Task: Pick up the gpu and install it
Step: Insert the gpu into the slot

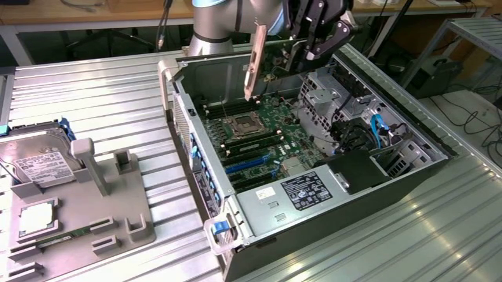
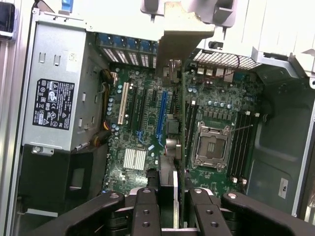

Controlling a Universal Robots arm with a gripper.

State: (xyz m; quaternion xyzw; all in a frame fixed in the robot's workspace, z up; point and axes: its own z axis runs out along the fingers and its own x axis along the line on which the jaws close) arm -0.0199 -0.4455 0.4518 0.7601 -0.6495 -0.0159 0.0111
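Note:
My gripper is shut on the gpu and holds it on edge above the open computer case. The card's pale bracket strip hangs down over the motherboard, apart from it. In the wrist view the gpu shows edge-on between my black fingers, and its bracket is at the far end near the case's rear wall. The card hangs between the long blue slot and the processor socket.
The power supply with its label fills one end of the case, with drive cages and blue cables beside it. On the exterior view's left, a grey fixture tray holds a silver hard drive and a processor chip.

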